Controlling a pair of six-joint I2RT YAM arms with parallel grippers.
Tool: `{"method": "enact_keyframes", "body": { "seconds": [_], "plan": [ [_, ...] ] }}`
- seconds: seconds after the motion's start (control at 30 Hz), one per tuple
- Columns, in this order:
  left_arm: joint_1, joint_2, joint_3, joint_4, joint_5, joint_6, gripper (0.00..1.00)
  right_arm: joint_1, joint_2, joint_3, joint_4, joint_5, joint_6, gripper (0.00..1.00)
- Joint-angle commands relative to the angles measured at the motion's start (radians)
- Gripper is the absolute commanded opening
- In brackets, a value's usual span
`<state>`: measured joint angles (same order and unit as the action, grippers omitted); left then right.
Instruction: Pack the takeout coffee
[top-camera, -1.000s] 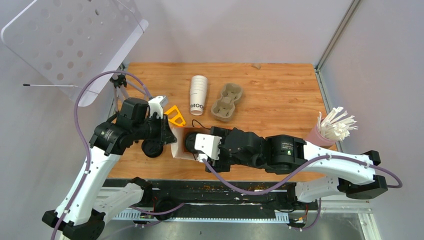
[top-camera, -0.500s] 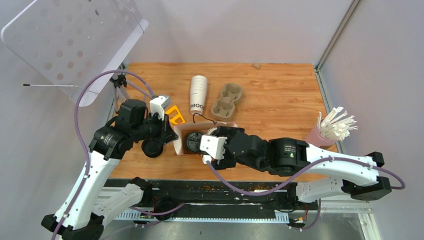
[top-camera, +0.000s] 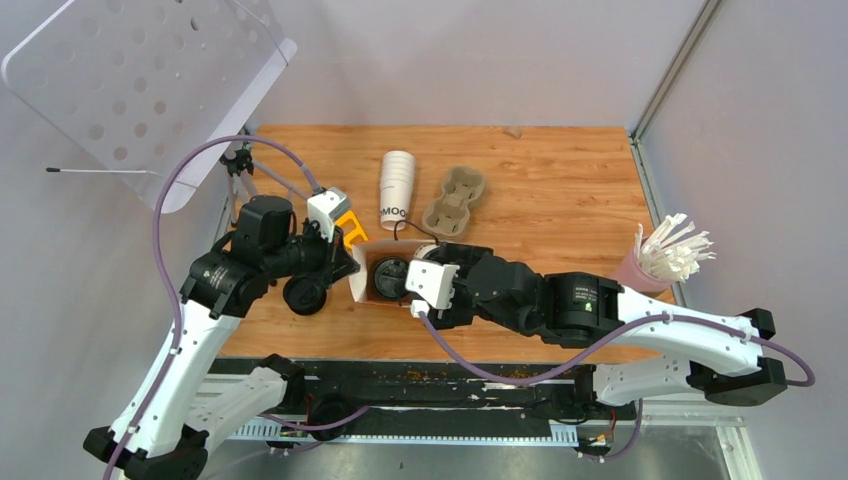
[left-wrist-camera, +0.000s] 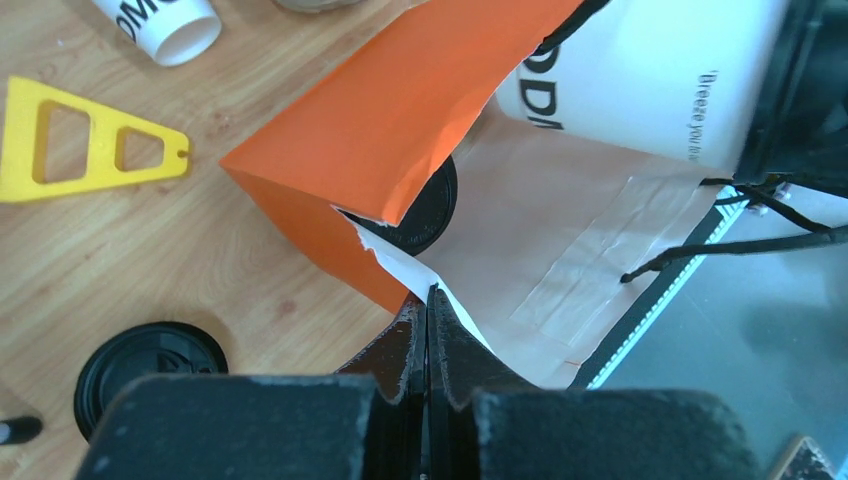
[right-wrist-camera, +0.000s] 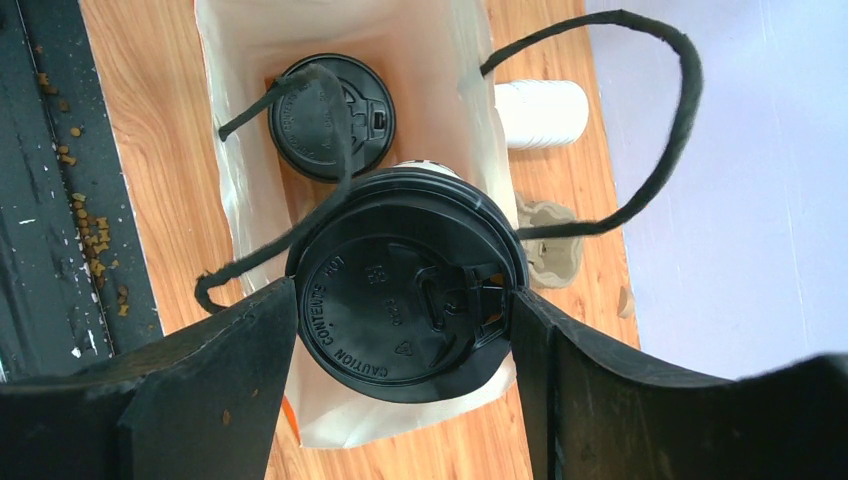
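Note:
My right gripper (right-wrist-camera: 403, 305) is shut on the takeout coffee (right-wrist-camera: 405, 290), a white cup with dark lettering (left-wrist-camera: 640, 80) and a black lid, held at the open mouth of the orange paper bag (top-camera: 362, 285). The bag is white inside (right-wrist-camera: 250, 40) and has black cord handles. A second black-lidded cup (right-wrist-camera: 332, 117) stands deep in the bag (top-camera: 390, 277). My left gripper (left-wrist-camera: 428, 300) is shut on the bag's torn rim and holds the mouth open; it shows in the top view (top-camera: 348, 262). My right gripper (top-camera: 415, 278) is over the bag's mouth.
A loose black lid (top-camera: 305, 295) lies left of the bag. A yellow plastic triangle (top-camera: 350, 230), a lying stack of lidless cups (top-camera: 396, 187) and a cardboard carrier (top-camera: 455, 203) lie beyond it. A pink cup of stirrers (top-camera: 660, 255) stands at the right edge.
Both grippers and the bag have shifted toward the far side. The bag's mouth has swung open, showing the lidded cup inside. My right gripper still holds its cup.

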<state>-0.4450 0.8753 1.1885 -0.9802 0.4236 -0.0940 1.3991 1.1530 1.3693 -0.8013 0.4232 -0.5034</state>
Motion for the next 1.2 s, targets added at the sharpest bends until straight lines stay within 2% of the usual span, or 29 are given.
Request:
{"method": "enact_keyframes", "body": {
  "seconds": [0.0, 0.17, 0.3, 0.4, 0.83, 1.17],
  "plan": [
    [-0.003, -0.043, -0.016, 0.119, 0.050, 0.076, 0.02, -0.015, -0.023, -0.038, 0.077, -0.036, -0.010, 0.70],
    [-0.003, -0.053, -0.034, 0.160, 0.037, 0.051, 0.03, -0.017, -0.022, -0.060, 0.057, -0.050, -0.011, 0.69],
    [-0.003, -0.052, -0.033, 0.138, 0.013, 0.026, 0.09, -0.015, -0.023, -0.068, 0.044, -0.074, -0.006, 0.69],
    [-0.003, -0.056, -0.013, 0.083, -0.009, 0.001, 0.23, -0.014, -0.019, -0.073, 0.039, -0.093, 0.000, 0.68],
    [-0.003, -0.120, 0.041, -0.191, -0.018, -0.269, 0.53, 0.052, 0.032, -0.062, -0.003, -0.061, 0.022, 0.68],
    [-0.003, -0.136, 0.020, -0.237, -0.046, -0.279, 0.57, 0.126, 0.098, -0.056, -0.027, -0.001, 0.068, 0.68]
  ]
}}
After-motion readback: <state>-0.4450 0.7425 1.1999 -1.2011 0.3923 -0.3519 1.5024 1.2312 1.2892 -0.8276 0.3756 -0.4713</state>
